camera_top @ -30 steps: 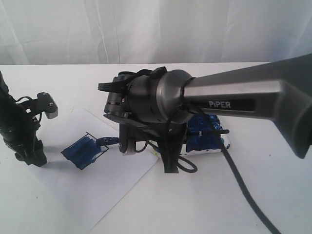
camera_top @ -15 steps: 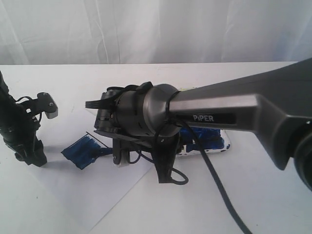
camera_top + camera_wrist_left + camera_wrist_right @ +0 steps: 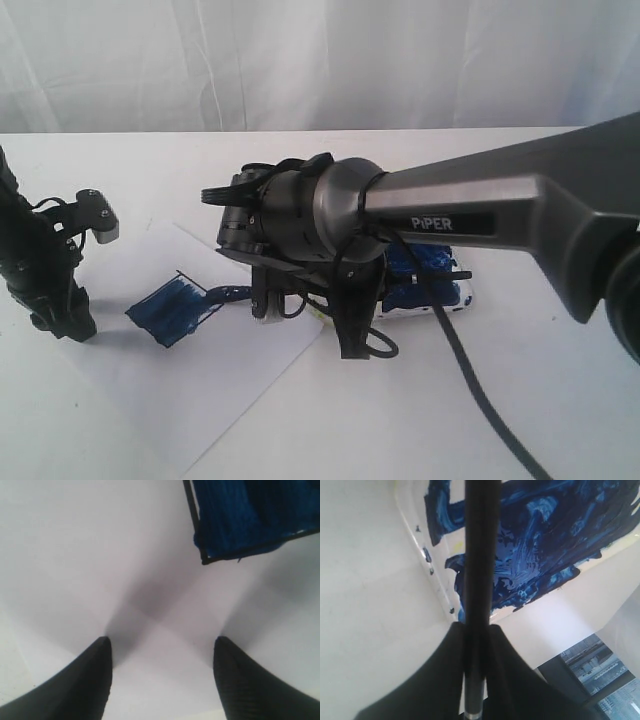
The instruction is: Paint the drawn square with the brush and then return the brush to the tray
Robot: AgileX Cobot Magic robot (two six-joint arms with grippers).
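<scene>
The drawn square (image 3: 172,308) sits tilted on the white paper and is filled with streaky dark blue; one of its corners (image 3: 240,520) shows in the left wrist view. My right gripper (image 3: 262,300) (image 3: 476,625) is shut on the brush (image 3: 479,555), a thin black handle that runs out over the tray (image 3: 545,540). The brush's blue-stained tip (image 3: 224,293) is up in the air, pointing toward the square. The tray (image 3: 440,285), smeared with blue, is mostly hidden behind the right arm. My left gripper (image 3: 62,322) (image 3: 160,642) stands open over bare paper, left of the square.
The white paper sheet (image 3: 200,390) lies skewed on the white table. The right arm's long grey link (image 3: 500,210) and its black cable (image 3: 480,390) cross the right half of the scene. A white curtain closes off the back.
The right arm swung left toward the square half a second ago and has come back to the right, with the brush still in its grip. The left arm has not moved.
</scene>
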